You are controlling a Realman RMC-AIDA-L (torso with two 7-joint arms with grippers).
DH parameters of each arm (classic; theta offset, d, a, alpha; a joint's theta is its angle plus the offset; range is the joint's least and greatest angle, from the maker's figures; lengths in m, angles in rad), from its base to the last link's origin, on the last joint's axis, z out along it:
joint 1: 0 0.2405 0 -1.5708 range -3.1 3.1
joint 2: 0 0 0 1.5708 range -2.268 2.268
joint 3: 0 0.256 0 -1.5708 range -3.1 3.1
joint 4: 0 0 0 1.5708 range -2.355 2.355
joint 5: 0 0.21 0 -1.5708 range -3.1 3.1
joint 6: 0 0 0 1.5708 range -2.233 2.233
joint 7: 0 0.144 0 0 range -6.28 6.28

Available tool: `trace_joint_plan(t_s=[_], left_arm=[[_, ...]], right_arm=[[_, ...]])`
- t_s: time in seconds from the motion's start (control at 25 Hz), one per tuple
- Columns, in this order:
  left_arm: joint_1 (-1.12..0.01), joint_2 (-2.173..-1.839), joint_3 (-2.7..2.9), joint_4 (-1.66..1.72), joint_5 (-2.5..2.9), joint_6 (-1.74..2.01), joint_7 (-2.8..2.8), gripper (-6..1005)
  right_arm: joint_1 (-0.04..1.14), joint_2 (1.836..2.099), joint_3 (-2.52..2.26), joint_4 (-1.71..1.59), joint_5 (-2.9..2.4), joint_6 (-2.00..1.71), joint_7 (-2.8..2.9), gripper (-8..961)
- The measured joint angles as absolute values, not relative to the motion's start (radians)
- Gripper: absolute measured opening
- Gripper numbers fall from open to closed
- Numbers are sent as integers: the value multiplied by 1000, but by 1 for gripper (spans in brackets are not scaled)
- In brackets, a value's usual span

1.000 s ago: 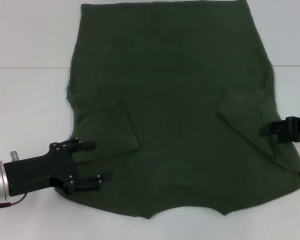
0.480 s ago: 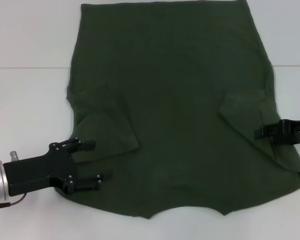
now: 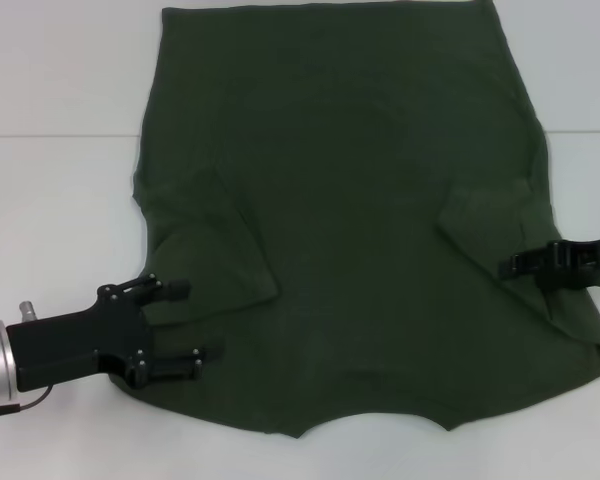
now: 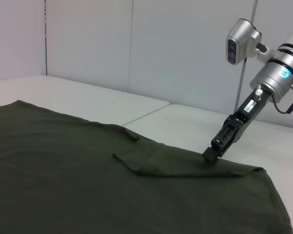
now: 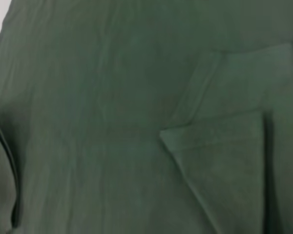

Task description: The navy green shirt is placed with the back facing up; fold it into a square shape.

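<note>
Right hand (image 3: 520, 266) has slid inward over the navy green shirt (image 3: 350, 200).

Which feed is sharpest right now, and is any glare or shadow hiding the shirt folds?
Head view: sharp, even light, no glare; the navy green shirt shows its folded sleeves clearly.
Left wrist view: crisp, with the right gripper at the cloth.
Right wrist view: soft and blurred, yet the sleeve fold edge remains readable.

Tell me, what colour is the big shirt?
The shirt is plain dark olive green with no print, seen best in the head view.
</note>
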State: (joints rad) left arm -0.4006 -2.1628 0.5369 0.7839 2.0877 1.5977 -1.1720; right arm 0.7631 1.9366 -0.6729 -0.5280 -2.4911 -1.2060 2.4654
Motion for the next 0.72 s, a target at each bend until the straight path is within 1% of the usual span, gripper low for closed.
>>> trace_joint_plan(t_s=[0.2, 0.36, 0.72], left_arm=[[-402, -2163, 537, 784, 2088, 1592, -1172, 904], [-401, -2163, 537, 781, 2088, 1590, -1172, 905], [-404, -2163, 538, 776, 2088, 1578, -1172, 902]], right_arm=[[784, 1952, -675, -528, -2487, -1214, 2456, 723], [795, 1956, -675, -528, -2475, -1226, 2446, 723], [821, 1983, -729, -535, -2447, -1284, 2401, 722]])
